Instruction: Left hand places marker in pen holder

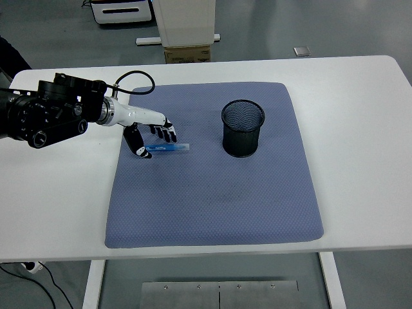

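Observation:
A blue marker (170, 149) lies flat on the blue-grey mat (212, 193), pointing left to right. My left hand (157, 144) sits at the marker's left end with its fingers spread. The thumb (140, 147) reaches down to the marker's left tip, and the other fingers (165, 132) hover just behind the marker. Nothing is grasped. A black mesh pen holder (243, 128) stands upright on the mat, well to the right of the marker. The right arm does not show.
The mat covers the middle of the white table (360, 129). Beyond the table's far edge stand a cardboard box (187, 54) and a white cabinet base (185, 22) on the floor.

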